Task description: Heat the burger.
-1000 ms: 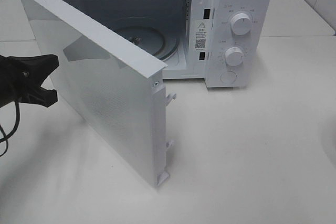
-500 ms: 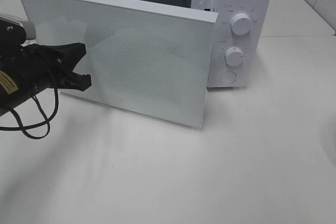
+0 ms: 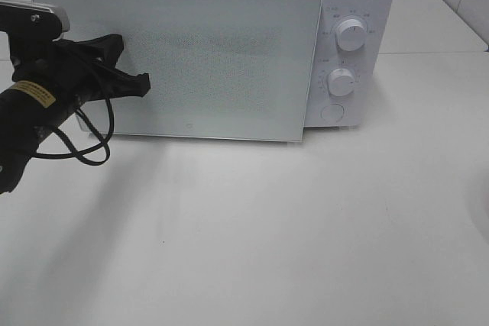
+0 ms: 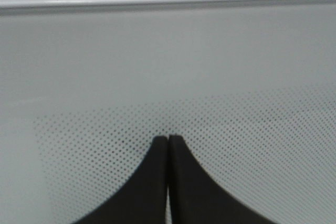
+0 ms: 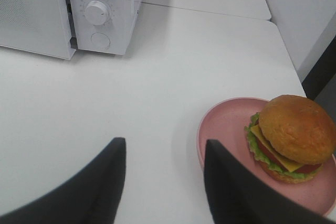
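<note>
Black left arm (image 3: 34,104) with yellow label, looping black cable (image 3: 84,143), silver wrist block; matte black tapered gripper fingers (image 4: 152,182).

Glossy white microwave door (image 3: 214,59) with dotted mesh; matt black tool (image 3: 126,66).

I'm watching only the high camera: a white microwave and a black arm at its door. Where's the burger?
Observer: The right wrist view shows the burger on a pink plate, out on the table, not in the microwave.
Visitor: Is anything holding it?
Observer: No. The right gripper is open and empty, beside the plate.
Visitor: And the left one?
Observer: The left gripper is shut, tips together, right at the door's dotted panel.
</note>
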Controlling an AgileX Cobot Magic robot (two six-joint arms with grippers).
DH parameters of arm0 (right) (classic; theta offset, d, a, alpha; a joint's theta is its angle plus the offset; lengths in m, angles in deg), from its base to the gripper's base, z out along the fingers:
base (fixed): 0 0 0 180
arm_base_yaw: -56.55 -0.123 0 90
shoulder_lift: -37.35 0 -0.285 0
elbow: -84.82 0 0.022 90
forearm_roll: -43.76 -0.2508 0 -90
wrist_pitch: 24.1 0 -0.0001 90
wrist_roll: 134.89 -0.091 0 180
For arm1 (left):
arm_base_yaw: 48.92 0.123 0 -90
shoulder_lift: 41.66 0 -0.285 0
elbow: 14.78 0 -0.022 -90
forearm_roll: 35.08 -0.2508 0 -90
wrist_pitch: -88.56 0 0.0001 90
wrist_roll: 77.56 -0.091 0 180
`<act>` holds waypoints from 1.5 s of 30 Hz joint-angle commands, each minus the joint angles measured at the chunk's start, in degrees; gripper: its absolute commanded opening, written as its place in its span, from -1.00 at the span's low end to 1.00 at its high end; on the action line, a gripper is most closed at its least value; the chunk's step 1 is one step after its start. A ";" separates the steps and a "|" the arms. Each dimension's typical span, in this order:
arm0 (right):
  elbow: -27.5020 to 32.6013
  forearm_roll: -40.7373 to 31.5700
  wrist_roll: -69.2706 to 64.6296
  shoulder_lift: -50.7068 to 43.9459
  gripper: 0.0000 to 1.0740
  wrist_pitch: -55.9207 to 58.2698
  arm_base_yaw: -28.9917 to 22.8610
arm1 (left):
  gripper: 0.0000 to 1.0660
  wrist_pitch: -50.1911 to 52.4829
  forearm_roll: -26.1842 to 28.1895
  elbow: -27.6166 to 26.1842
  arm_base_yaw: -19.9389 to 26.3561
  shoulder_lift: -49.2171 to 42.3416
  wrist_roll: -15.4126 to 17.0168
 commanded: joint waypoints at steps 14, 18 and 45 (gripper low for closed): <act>-0.11 0.00 -0.46 -1.55 -0.09 -0.29 0.11 | -1.00 -4.30 4.81 -8.25 -1.32 2.23 -1.72; -0.11 0.00 -0.46 -1.55 -0.09 -0.29 0.11 | -1.00 -4.24 5.27 -8.25 -1.66 2.23 -2.52; -0.11 0.00 -0.46 -1.55 -0.09 -0.29 0.11 | -1.00 -13.12 4.58 -18.28 -7.51 2.18 -4.58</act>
